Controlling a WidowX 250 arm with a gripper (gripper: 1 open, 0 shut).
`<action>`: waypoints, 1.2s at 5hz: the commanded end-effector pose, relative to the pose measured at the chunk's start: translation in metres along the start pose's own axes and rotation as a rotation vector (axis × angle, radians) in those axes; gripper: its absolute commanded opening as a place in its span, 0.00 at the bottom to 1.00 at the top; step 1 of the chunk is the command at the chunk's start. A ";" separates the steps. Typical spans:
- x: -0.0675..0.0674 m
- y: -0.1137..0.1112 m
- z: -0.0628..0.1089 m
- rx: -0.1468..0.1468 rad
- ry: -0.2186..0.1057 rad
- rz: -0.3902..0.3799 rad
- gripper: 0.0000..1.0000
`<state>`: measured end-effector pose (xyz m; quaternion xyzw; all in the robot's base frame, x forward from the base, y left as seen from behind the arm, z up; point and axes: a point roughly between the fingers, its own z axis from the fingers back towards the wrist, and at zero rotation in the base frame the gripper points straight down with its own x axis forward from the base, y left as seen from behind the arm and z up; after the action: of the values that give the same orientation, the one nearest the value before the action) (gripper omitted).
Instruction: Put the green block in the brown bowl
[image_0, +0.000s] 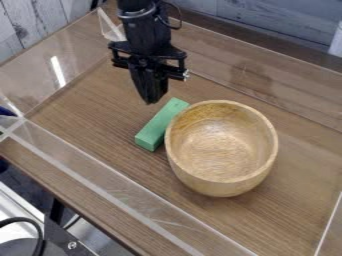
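On table (80, 120) | green block (159, 124) lay touching brown bowl (223, 146) rim at 9 o'clock | gripper (148, 98) hung above block's 12 o'clock end, empty, jaw gap unclear | bare wood toward 7 o'clock

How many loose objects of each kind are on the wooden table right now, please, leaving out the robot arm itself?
Green block: 1
Brown bowl: 1
Total: 2
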<state>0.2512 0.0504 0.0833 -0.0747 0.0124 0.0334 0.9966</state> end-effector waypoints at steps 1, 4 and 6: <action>0.006 0.002 0.002 0.022 -0.019 -0.010 1.00; 0.003 0.012 -0.035 0.072 0.033 0.005 1.00; 0.005 0.013 -0.049 0.083 0.049 0.012 0.00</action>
<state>0.2482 0.0559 0.0263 -0.0387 0.0529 0.0384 0.9971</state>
